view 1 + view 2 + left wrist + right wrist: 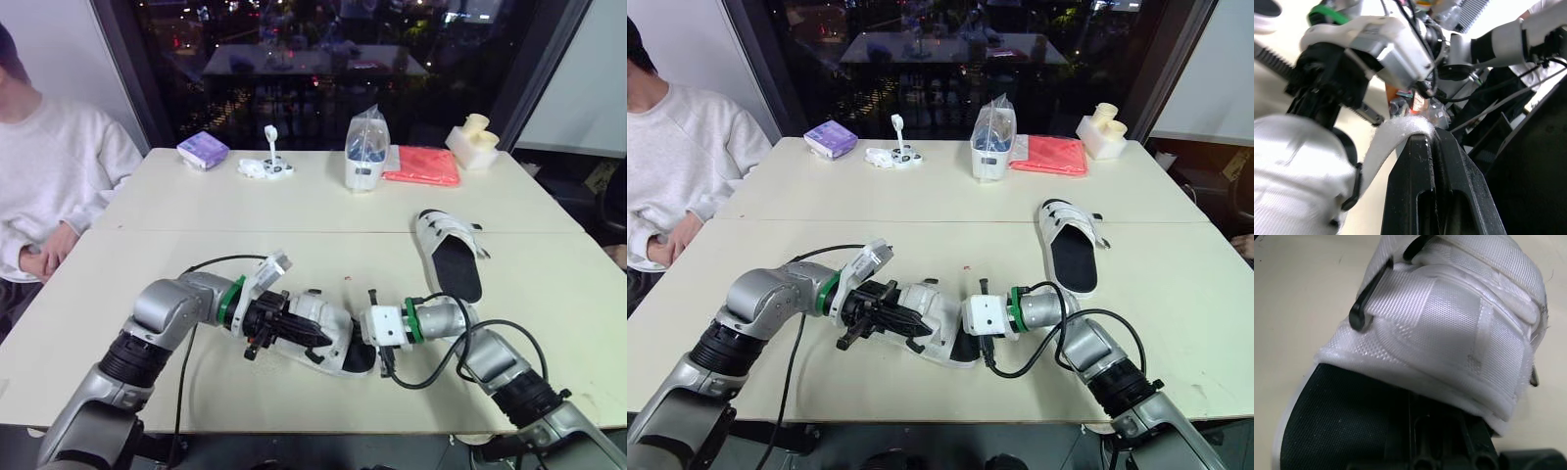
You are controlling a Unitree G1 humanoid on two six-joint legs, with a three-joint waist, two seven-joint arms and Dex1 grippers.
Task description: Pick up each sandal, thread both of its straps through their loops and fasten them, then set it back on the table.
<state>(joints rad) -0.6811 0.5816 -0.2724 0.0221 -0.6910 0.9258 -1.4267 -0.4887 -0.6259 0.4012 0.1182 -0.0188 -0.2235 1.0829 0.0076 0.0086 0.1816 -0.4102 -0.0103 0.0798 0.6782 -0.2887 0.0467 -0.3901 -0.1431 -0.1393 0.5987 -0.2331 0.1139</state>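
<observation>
Near sandal at lower centre, low over worktop, spanned between both hands. Left hand clenched on white strap, lifting it clear, likely for threading. Right hand at heel end, apparently steadying; grip cannot tell. Second sandal waits right of centre.

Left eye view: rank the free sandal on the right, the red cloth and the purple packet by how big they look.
1. free sandal, clearly the largest, though it lies nearer the camera than the other two
2. red cloth
3. purple packet
</observation>
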